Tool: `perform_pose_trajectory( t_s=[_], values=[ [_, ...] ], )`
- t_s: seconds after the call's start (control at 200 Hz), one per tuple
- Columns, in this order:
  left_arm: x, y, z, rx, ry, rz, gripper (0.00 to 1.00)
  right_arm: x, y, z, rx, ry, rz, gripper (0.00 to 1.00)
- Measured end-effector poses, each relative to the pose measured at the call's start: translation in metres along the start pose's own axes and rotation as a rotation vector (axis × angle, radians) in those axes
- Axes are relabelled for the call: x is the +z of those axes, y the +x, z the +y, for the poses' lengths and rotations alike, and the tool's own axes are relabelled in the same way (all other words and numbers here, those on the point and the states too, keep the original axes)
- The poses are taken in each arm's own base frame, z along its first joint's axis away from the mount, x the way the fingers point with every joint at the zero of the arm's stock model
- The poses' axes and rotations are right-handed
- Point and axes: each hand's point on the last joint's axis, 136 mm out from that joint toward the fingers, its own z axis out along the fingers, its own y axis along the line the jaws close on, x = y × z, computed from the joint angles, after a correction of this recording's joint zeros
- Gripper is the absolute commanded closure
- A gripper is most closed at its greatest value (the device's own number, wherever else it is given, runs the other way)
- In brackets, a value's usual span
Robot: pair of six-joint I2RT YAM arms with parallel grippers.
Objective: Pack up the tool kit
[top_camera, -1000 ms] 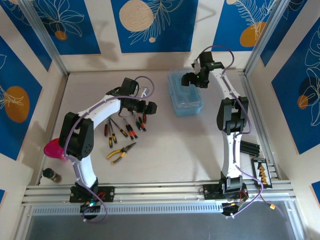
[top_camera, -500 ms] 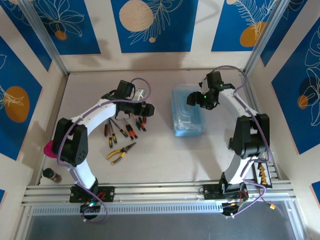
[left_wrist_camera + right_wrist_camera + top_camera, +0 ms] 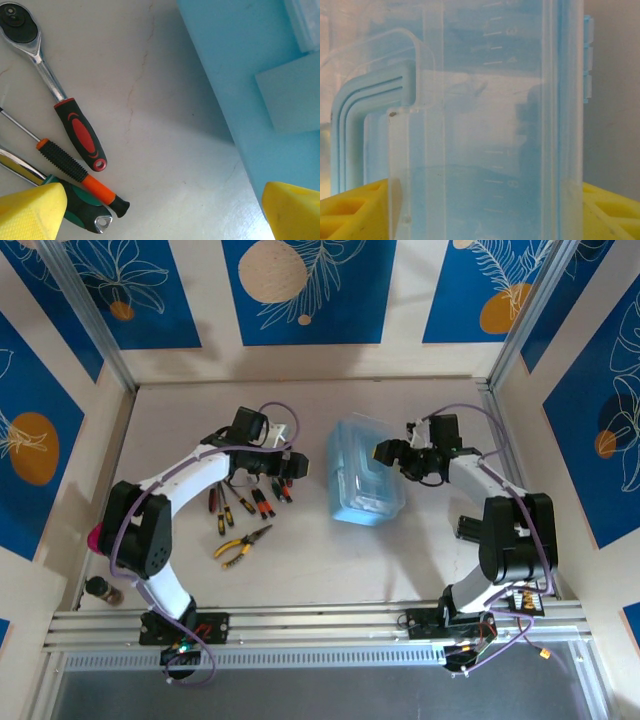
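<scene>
The light-blue translucent case of the tool kit lies tilted at mid-table, lid down. My right gripper is shut on the case's right side. In the right wrist view the case sits between the yellow fingers, its handle at left. My left gripper hangs open over the table left of the case, nothing between its pads. Below it lie a red-and-black ratchet and an orange-and-black screwdriver. The yellow-handled pliers and screwdrivers lie further left.
A pink cup and a dark bottle stand at the near left by the left arm's base. The case's blue wall is close to the right of the left gripper. Side rails border the table.
My right gripper has dragged the case from the back towards mid-table and turned it, the arm folding back. The left gripper has shifted slightly and stays open.
</scene>
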Motion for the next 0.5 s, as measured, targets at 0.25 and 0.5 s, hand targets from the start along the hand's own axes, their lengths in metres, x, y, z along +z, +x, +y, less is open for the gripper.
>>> perform_pose_trajectory(
  t_s=[0.25,0.5],
  values=[
    [0.003,0.002,-0.012,0.016,0.017,0.009,0.00,0.018,0.020,0.010,0.056,-0.220,0.087,0.52],
    [0.017,-0.006,-0.038,0.066,0.051,0.019,0.00,0.023,0.020,0.006,0.073,-0.290,0.118,0.46]
  ],
)
